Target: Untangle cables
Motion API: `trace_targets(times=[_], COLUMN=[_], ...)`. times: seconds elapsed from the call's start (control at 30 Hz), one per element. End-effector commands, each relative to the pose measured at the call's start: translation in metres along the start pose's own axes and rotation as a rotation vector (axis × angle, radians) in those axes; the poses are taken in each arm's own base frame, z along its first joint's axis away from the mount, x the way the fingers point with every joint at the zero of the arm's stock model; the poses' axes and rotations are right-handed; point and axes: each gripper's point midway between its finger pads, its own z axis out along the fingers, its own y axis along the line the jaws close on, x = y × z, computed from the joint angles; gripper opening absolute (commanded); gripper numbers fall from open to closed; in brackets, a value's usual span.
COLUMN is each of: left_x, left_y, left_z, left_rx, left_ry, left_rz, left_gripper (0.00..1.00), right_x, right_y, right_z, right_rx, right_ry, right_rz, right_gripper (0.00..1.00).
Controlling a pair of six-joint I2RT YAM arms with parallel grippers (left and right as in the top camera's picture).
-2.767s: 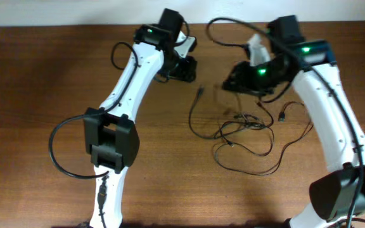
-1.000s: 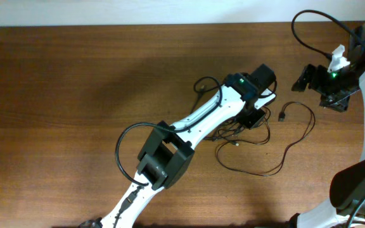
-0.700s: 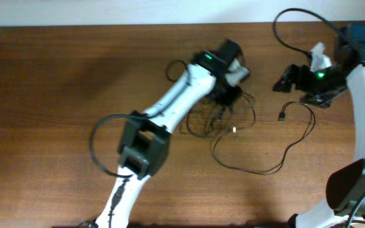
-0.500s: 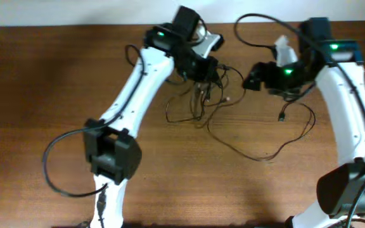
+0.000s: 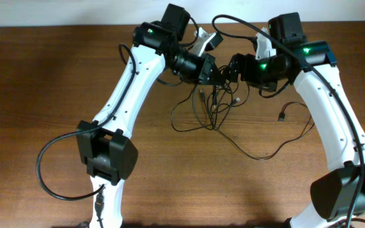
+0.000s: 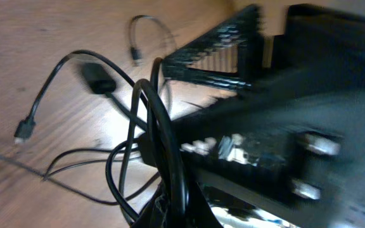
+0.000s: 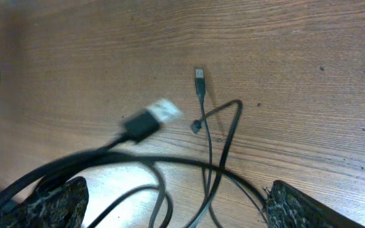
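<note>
Although the left wrist view is badly blurred, we read the left gripper (image 5: 209, 68) as closed. In that view several strands of the cables (image 5: 215, 104) converge into a dark wedge at the 6 o'clock edge, where the jaws appear pressed together on them. Confidence: moderate.

Right gripper (image 7: 176, 201): wide open. Its two textured fingers (image 7: 56, 201) sit at the 7 and 5 o'clock corners of the right wrist view. Strands cross the gap between them and nothing is clamped. One thick strand runs up to the 7 o'clock finger, but we cannot tell whether it touches.

Overhead: both grippers face each other near the 12 o'clock edge of the table (image 5: 43, 95), just beside one another. We cannot tell whether they touch. The knotted clump sits directly at 6 o'clock of them, with strands rising to the left gripper. One loop bulges out toward 9 o'clock. One long strand runs out toward 4 o'clock and curls back up toward 3 o'clock. It ends in an end plug (image 5: 282, 117) lying on the wood beside the right arm, apart from the clump.

Right wrist view: a silver-tipped plug (image 7: 152, 119) appears blurred left of centre. A slim plug (image 7: 199, 75) lies flat on the wood at 1 o'clock of it.
</note>
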Motion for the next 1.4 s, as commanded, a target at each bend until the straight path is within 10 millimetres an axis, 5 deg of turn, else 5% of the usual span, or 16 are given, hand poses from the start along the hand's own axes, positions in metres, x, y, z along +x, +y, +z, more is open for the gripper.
trace_targets(times=[0.0,0.27,0.7,0.83,1.0,1.07,1.37], left_x=[-0.002,-0.007,-0.016,-0.006,0.010,0.017,0.013], left_y=[-0.039,-0.046,0.083,0.116,0.144,0.151,0.144], left_z=[-0.013,-0.032,-0.077,-0.087,-0.104,-0.110,-0.099], left_rx=[0.230,0.330,-0.247,-0.448,-0.650,-0.712,-0.685], left_ry=[-0.013,-0.042,-0.144,-0.121,-0.072,-0.051,-0.052], left_rz=[0.004,-0.011,-0.113,-0.146,-0.190,-0.205,-0.178], left_gripper=[0.00,0.00,0.03,0.16,0.52,0.57,0.38], right_x=[-0.001,-0.004,-0.002,0.003,0.005,0.006,0.011], right_y=[0.001,-0.008,-0.111,-0.123,-0.125,-0.125,-0.117], right_z=[0.002,0.008,-0.017,-0.017,-0.015,-0.016,-0.011], right_rx=[0.016,0.055,0.531,0.571,0.581,0.581,0.523], right_ry=[-0.011,-0.018,-0.054,-0.026,-0.012,-0.010,0.024], right_rz=[0.007,0.026,0.162,0.179,0.181,0.182,0.182], right_gripper=[0.91,0.91,0.79,0.77,0.75,0.74,0.73])
